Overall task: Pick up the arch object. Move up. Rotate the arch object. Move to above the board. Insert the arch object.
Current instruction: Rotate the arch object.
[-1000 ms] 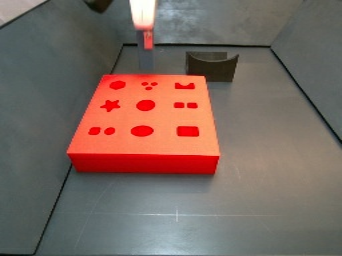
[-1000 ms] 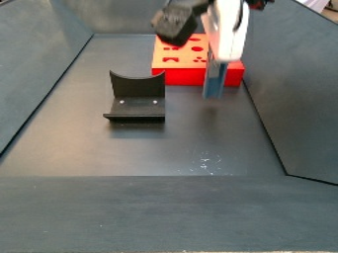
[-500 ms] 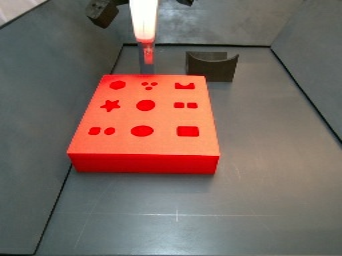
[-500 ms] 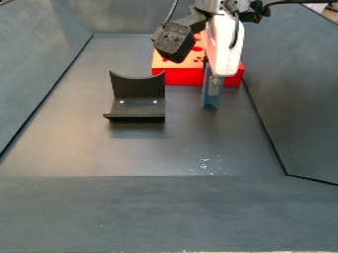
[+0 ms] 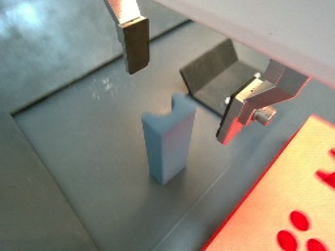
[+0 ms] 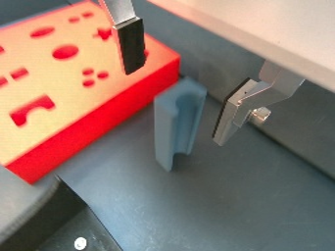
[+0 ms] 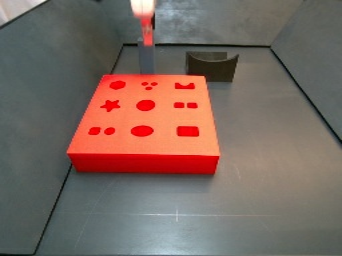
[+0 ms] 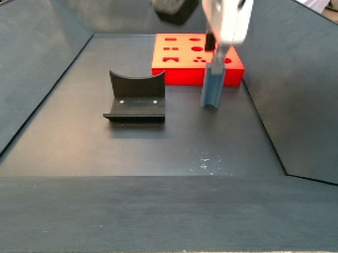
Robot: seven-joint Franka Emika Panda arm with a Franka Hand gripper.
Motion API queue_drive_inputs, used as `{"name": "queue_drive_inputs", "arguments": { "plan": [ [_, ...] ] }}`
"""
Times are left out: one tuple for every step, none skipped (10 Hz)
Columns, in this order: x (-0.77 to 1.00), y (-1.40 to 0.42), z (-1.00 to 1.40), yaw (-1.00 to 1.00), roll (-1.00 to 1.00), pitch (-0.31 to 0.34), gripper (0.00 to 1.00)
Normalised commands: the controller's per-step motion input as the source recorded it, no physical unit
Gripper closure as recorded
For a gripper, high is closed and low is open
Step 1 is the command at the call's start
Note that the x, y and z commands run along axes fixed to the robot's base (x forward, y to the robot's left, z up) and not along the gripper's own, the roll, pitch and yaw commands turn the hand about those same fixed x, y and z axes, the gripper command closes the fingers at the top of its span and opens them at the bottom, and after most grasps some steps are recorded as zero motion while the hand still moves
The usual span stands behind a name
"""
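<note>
1. Beside the board, on the dark grey floor [image 8: 158, 148], the arch object [image 8: 211, 84], a small slim blue-grey slab, stood upright on one narrow end; it showed in both wrist views [image 5: 167, 147] [image 6: 179, 125] with a shallow notch in its upper end.
2. Against the board it stood a short way out from one side wall, with clear floor between the two.
3. Around the arch object, the gripper [image 6: 177, 76] was spread wide and held nothing: its two flat silver fingers with dark pads, one [image 6: 128, 44] over the board's edge and the other [image 6: 242, 108] on the far side from the board, hung clear of the slab with a gap on each side.
4. Above the slab in a side view, only the pale lower end of the gripper [image 8: 227, 22] showed at the frame's upper edge, and the finger gap could not be read there.
5. Next to the slab lay the board [image 7: 144, 150], a large flat red-orange square box whose top carried darker red cut-outs: a star, circles, squares, a rectangle and small dots.
6. Well apart from the board stood the fixture [image 8: 134, 97], a dark L-shaped bracket on a base plate, resting on the floor; in a side view [image 7: 214, 64] it sat past the board's far corner.
7. Around the floor rose plain grey walls [image 7: 54, 50].
</note>
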Motion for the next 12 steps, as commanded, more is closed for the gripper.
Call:
{"name": "queue_drive_inputs", "arguments": {
  "plan": [
    [-0.01, 0.0, 0.3, -0.02, -0.01, 0.047, 0.0],
    [0.0, 0.0, 0.0, 1.0, 0.0, 0.008, 0.0],
    [0.02, 0.0, -0.08, 1.0, 0.0, 0.008, 0.0],
    [0.03, 0.0, -0.05, 1.0, 0.0, 0.006, 0.0],
    [0.03, 0.0, -0.04, 1.0, 0.0, 0.006, 0.0],
    [0.03, 0.0, -0.04, 1.0, 0.0, 0.006, 0.0],
    [0.03, 0.0, -0.04, 1.0, 0.0, 0.006, 0.0],
    [0.03, 0.0, -0.04, 1.0, 0.0, 0.006, 0.0],
    [0.03, 0.0, -0.03, 1.0, 0.0, 0.007, 0.0],
    [0.03, 0.0, -0.03, 1.0, 0.0, 0.007, 0.0],
    [0.03, 0.0, -0.03, 1.0, 0.0, 0.007, 0.0],
    [0.03, 0.0, -0.03, 1.0, 0.0, 0.008, 0.0]
  ]
}}
